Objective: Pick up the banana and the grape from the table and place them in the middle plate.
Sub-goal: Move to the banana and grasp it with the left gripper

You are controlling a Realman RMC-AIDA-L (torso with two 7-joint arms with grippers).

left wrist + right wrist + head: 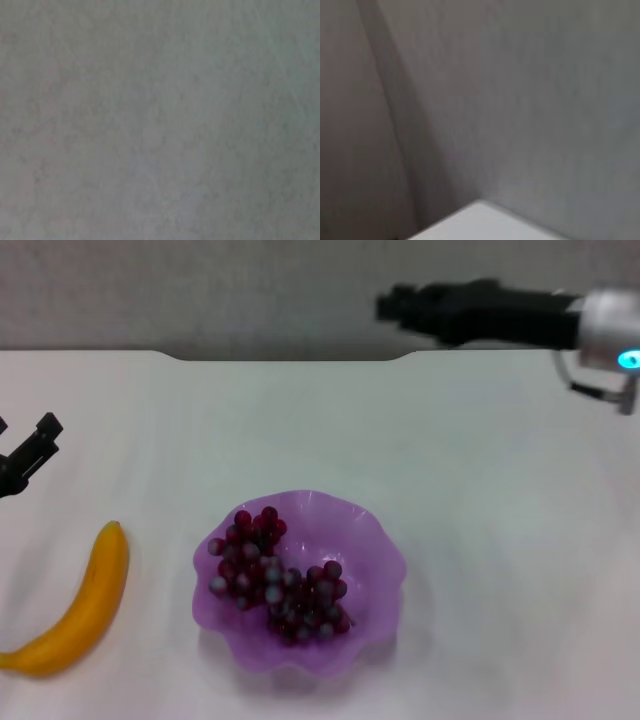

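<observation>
In the head view the banana [78,612] lies on the white table [480,470] at the front left, left of the middle plate. The middle plate [375,540], a translucent purple dish with a wavy rim, stands at the front centre. The grape bunch [275,575] lies inside it. My left gripper [25,452] is open and empty at the left edge, behind the banana and apart from it. My right gripper [392,306] is raised high at the far right, beyond the table's far edge, holding nothing I can see.
The table's notched far edge [290,357] runs in front of a grey wall. The left wrist view shows only a plain grey surface. The right wrist view shows the wall and a corner of the table [480,222].
</observation>
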